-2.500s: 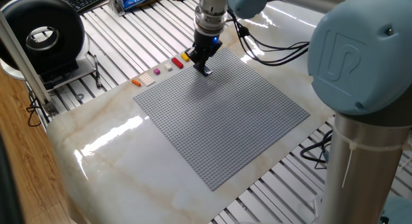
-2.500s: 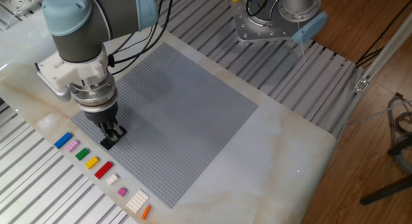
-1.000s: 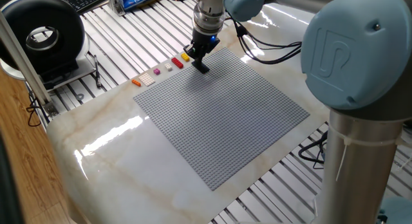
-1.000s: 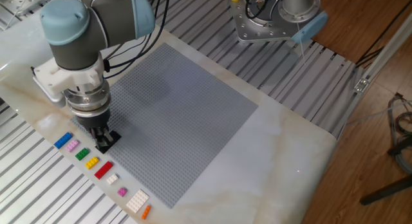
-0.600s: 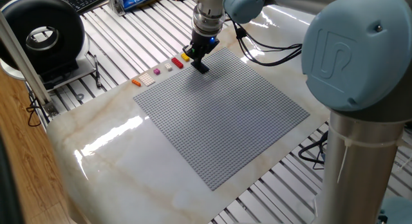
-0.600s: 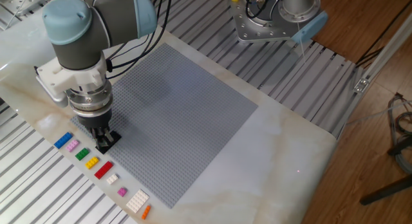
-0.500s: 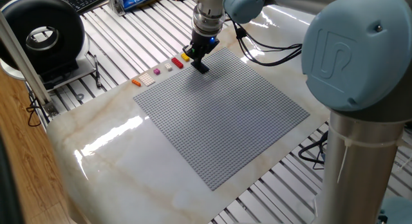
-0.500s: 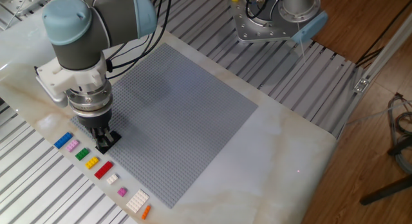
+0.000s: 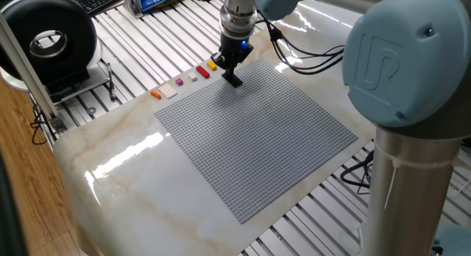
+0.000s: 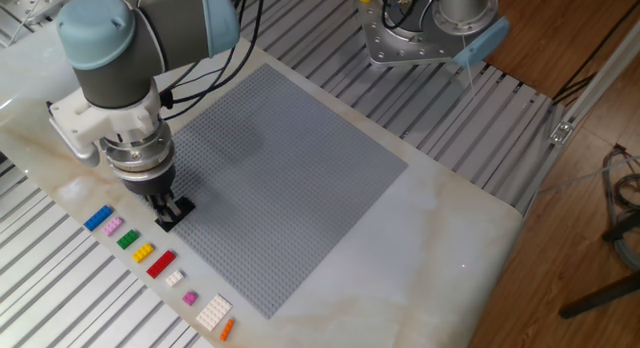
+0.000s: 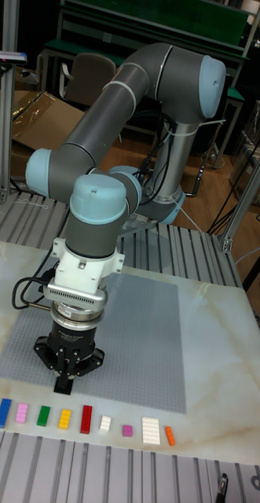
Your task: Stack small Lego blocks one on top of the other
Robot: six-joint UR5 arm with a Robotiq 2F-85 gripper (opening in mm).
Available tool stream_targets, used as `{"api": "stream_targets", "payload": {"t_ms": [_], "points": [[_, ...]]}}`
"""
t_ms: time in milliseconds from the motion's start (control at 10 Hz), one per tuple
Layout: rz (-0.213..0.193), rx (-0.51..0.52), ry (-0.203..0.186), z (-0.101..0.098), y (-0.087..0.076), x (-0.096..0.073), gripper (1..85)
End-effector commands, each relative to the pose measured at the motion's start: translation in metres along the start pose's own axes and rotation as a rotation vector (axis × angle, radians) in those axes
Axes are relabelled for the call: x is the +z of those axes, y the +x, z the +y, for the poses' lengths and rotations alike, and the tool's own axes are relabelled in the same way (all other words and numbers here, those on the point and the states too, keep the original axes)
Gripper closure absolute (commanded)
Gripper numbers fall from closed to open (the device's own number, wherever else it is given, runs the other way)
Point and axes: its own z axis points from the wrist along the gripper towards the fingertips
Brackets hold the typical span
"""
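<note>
Gripper [image 11: 64, 384] is down low at the near edge of the baseplate [image 10: 300, 158], fingers pointing straight down. It's closed, but honestly can't tell whether it's empty or pinching a tiny brick; the tips are just a dark blob in all three views, so I'm not calling it.

All the bricks I can make out are lined up in a row on the table just off the baseplate edge, none stacked yet: blue [image 11: 3, 413], pink [image 11: 22, 413], green [image 11: 43, 415], yellow [image 11: 64, 418], red [image 11: 86, 419], a small white one [image 11: 105, 424], a small purple-pink one [image 11: 127, 430], a bigger white plate [image 11: 151, 431] and orange [image 11: 170, 435]. In the tall view the gripper sits right behind yellow, apart from the row.

So I'd say the task is barely started, and the step in hand looks like closing the gripper down at the baseplate edge.

What I'd watch for:
- Come straight down over one brick, centred, with the jaws across its short sides. The neighbours sit close, so a wide-open finger could knock one.
- Squeeze low on the body, not on the studs, or it'll tilt.
- Lift clear before travelling sideways so nothing in the row gets dragged.
- When placing, square it to the brick below and press straight down until the studs seat. A crooked brick will likely pop off on release.
- Matching footprints stack easiest, so pink through yellow seem the friendliest start.
</note>
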Motion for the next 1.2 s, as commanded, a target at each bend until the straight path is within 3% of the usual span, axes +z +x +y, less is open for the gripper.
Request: {"api": "stream_targets", "payload": {"t_ms": [0,200,500,700,1000,1100], "points": [[-0.002,0.003,0.01,-0.002,-0.003,-0.002,84.7],[0.007,0.012,0.013,-0.003,-0.001,-0.003,84.7],[0.062,0.053,0.033,-0.006,0.017,-0.003,84.7],[0.077,0.064,0.035,-0.004,0.025,-0.004,84.7],[0.063,0.07,0.034,0.0,0.025,0.001,84.7],[0.04,0.062,0.021,0.002,0.02,0.006,84.7]]}}
